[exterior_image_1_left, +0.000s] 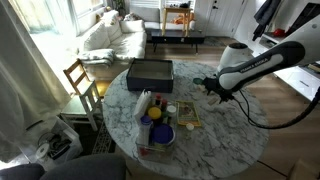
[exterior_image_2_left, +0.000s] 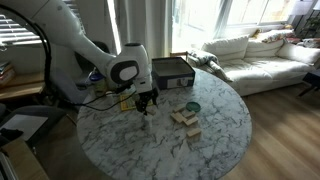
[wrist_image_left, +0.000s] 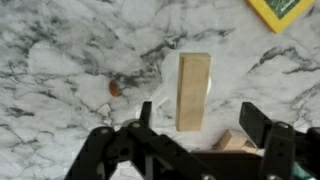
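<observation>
In the wrist view a pale wooden block (wrist_image_left: 193, 90) rests on the marble table (wrist_image_left: 60, 50), just ahead of the gap between my jaws. My gripper (wrist_image_left: 200, 125) is open, its dark fingers (wrist_image_left: 256, 122) standing wide on either side, apart from the block. A second wooden piece (wrist_image_left: 236, 143) lies low between the fingers, partly hidden by the gripper body. In both exterior views the gripper (exterior_image_1_left: 218, 88) (exterior_image_2_left: 147, 100) hangs just over the round table, and I cannot make out the block beneath it.
A yellow and green flat thing (wrist_image_left: 285, 10) lies at the top right of the wrist view. In the exterior views a black box (exterior_image_1_left: 150, 72) (exterior_image_2_left: 172, 72) stands on the table, along with a blue bowl (exterior_image_1_left: 157, 133), bottles (exterior_image_1_left: 145, 105), stacked wooden pieces (exterior_image_2_left: 185, 118) and a green dish (exterior_image_2_left: 192, 106).
</observation>
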